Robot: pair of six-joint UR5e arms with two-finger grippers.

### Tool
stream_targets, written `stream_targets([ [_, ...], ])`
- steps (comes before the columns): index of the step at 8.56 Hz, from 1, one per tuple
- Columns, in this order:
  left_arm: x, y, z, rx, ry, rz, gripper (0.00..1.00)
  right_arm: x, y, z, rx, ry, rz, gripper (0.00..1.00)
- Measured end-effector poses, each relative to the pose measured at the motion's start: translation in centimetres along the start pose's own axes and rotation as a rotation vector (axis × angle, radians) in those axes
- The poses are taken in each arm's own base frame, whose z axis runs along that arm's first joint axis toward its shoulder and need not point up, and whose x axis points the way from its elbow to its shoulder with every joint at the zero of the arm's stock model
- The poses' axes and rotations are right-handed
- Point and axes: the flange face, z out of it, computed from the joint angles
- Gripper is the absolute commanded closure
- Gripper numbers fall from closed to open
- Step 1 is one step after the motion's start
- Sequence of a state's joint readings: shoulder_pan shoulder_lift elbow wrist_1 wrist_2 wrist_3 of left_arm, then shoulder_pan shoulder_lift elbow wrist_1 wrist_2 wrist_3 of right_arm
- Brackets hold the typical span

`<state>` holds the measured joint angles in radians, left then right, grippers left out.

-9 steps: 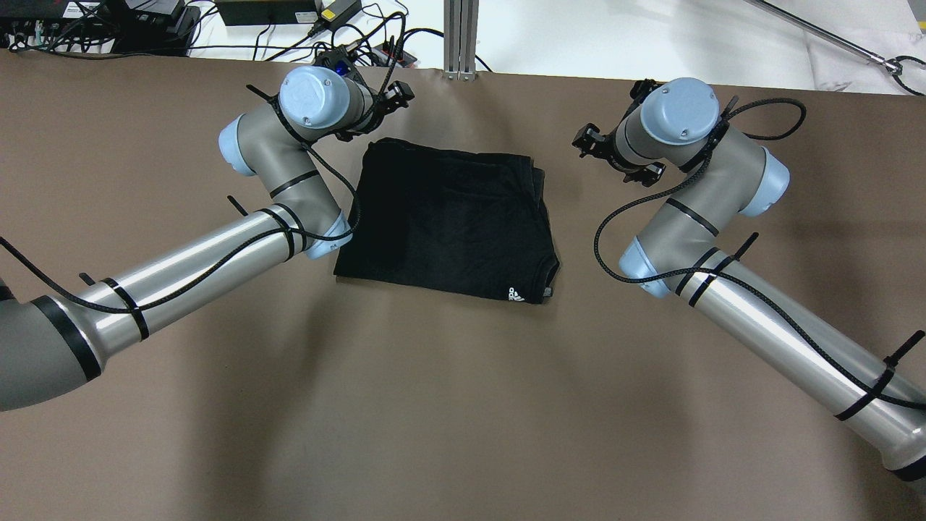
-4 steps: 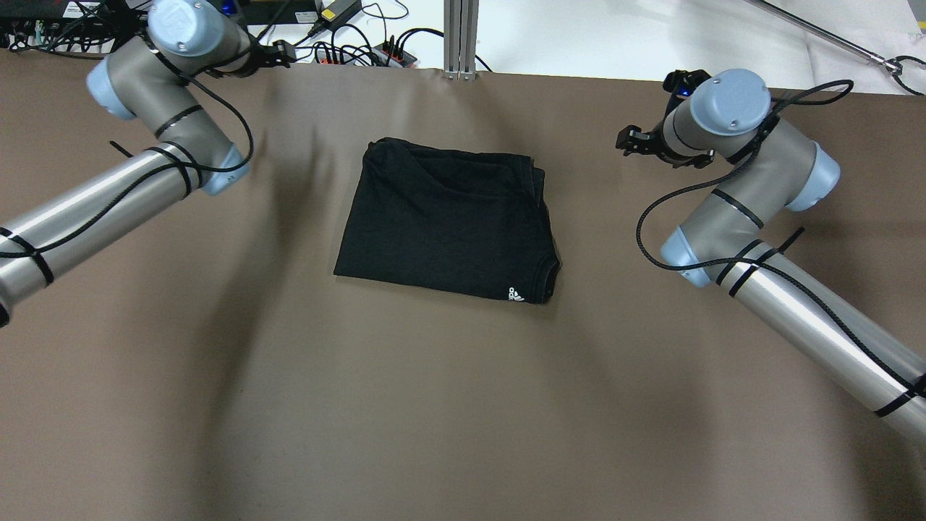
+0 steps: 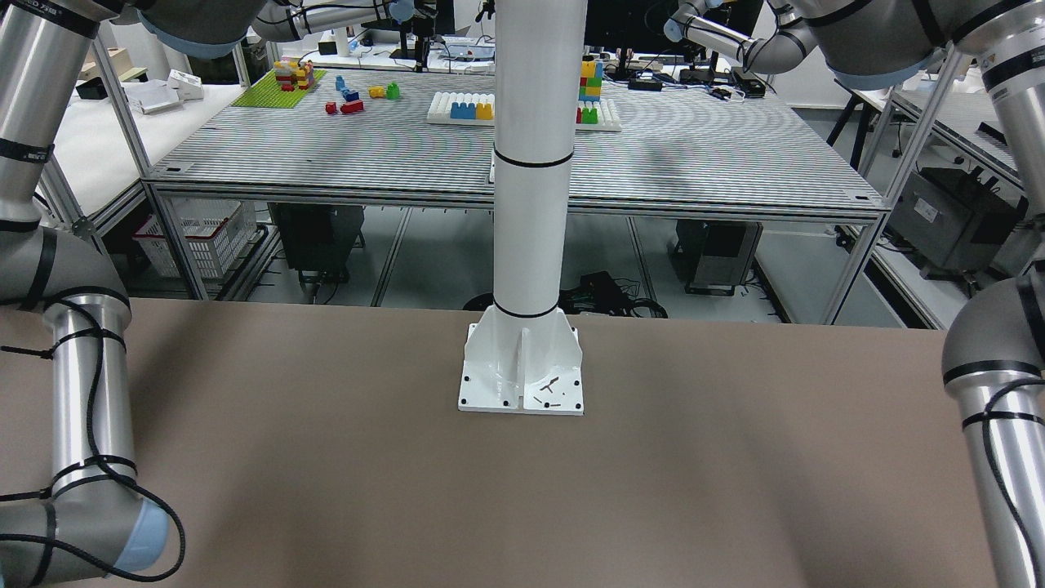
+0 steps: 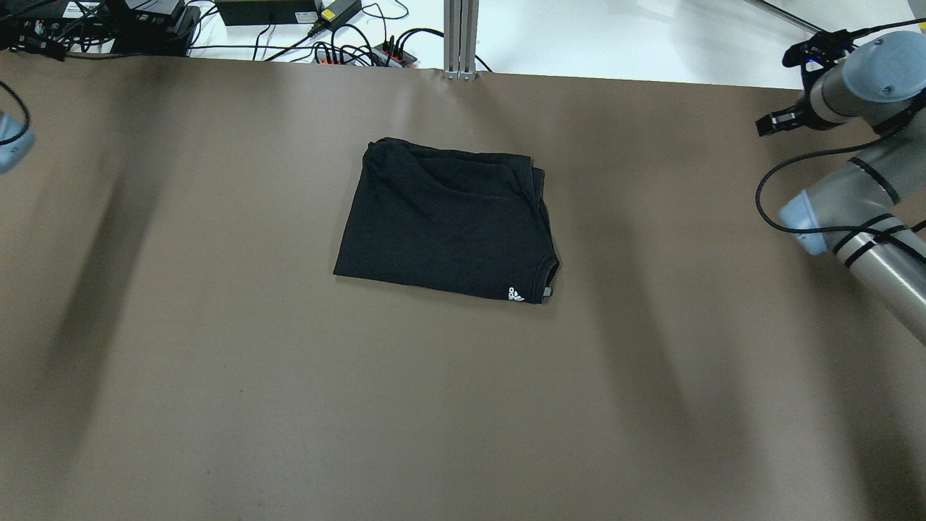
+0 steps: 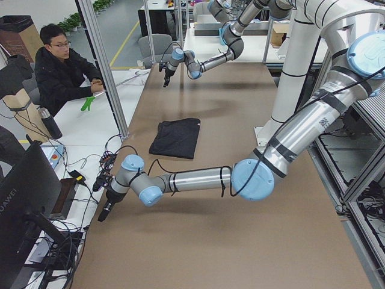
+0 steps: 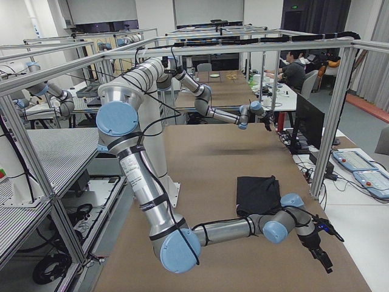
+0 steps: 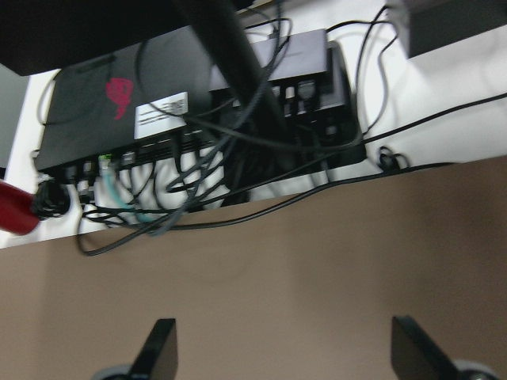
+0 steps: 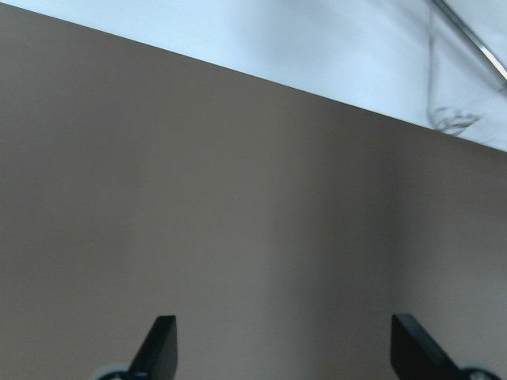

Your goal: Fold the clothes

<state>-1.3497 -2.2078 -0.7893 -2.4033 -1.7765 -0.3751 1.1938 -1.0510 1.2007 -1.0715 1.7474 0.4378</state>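
A black shirt (image 4: 448,221), folded into a rough square with a small white logo at its near right corner, lies flat on the brown table (image 4: 463,405). It also shows in the exterior left view (image 5: 176,137) and the exterior right view (image 6: 258,193). My left gripper (image 7: 283,324) is open and empty over the table's far left edge, above cables, far from the shirt; in the overhead view it is only a dark shape (image 4: 40,49). My right gripper (image 8: 281,321) is open and empty over bare table at the far right corner (image 4: 772,121).
Black power boxes and tangled cables (image 4: 253,18) lie beyond the far edge, and an aluminium post (image 4: 461,36) stands at its middle. The white column base (image 3: 522,371) sits at the robot's side. An operator (image 5: 60,69) sits behind the far edge.
Both arms have swung outward from the shirt: the left almost out of the overhead view at the left, the right to the far right corner. The shirt has not moved.
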Motion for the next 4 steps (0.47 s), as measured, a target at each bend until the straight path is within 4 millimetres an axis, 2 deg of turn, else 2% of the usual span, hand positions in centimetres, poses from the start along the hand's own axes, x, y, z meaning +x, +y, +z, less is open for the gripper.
stream_targets([
  [2, -9.2, 5.0, -2.6, -0.027, -0.016, 0.066, 0.05, 7.0, 3.3, 0.9, -0.029, 0.058, -0.106, 0.05],
  [4, -16.4, 9.3, -5.6, -0.042, 0.0, 0.063, 0.05, 14.9, 6.3, -0.8, -0.038, 0.104, -0.159, 0.05],
])
